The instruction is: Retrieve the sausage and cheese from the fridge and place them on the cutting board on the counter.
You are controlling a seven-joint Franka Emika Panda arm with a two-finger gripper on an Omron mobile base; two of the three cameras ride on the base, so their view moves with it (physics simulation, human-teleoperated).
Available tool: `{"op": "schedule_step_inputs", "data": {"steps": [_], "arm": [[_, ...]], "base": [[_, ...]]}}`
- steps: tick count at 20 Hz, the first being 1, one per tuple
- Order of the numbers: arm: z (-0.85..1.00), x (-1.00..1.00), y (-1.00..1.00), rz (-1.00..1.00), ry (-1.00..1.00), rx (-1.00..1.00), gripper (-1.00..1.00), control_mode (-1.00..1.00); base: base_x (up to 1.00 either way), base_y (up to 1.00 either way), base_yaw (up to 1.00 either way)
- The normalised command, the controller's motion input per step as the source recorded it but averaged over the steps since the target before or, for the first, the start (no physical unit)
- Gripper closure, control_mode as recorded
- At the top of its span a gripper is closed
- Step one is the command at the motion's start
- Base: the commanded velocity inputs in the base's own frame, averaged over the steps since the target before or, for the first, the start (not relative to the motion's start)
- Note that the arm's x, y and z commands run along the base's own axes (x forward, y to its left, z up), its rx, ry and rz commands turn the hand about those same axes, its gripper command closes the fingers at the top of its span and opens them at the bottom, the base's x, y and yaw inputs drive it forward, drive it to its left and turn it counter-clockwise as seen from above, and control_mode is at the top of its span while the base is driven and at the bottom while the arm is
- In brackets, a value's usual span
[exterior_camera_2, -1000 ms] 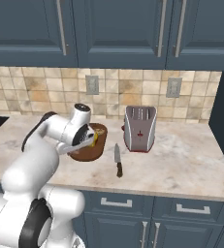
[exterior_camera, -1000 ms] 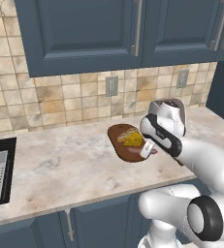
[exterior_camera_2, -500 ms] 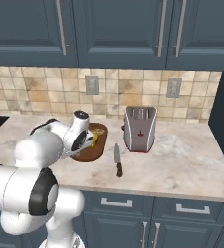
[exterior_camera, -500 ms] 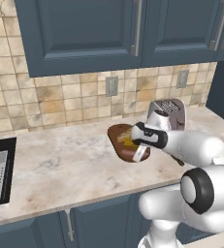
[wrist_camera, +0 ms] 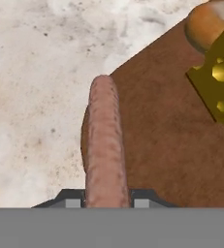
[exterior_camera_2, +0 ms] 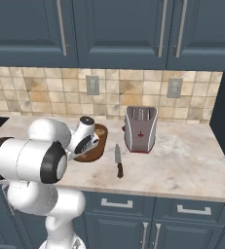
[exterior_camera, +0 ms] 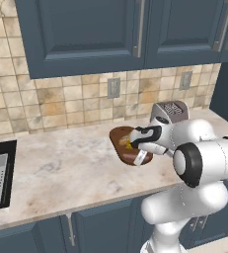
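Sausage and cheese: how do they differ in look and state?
The sausage is a long pinkish cylinder; the cheese is a yellow wedge with holes. The sausage is clamped in the hand, over the board's edge; the cheese lies free on the cutting board.

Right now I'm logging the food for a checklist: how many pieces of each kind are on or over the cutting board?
Sausage: 1
Cheese: 1
Bread-like piece: 1
Total: 3
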Motion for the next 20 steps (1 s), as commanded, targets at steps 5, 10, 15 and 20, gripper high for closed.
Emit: {"op": "schedule_step_inputs", "data": {"steps": [5, 10, 15, 20], "arm": [[-0.14, 0.51, -0.06, 0.00, 0.00, 0.00, 1.00, -1.00], [-0.22, 0.33, 0.00, 0.00, 0.00, -0.01, 1.00, -1.00], [-0.35, 0.06, -0.01, 0.00, 0.00, -0.03, 1.00, -1.00], [-0.36, -0.18, 0.00, 0.00, 0.00, -0.07, -1.00, -1.00]], "base": [[0.00, 0.00, 0.00], [0.00, 0.00, 0.00], [0.00, 0.00, 0.00], [0.00, 0.00, 0.00]]}}
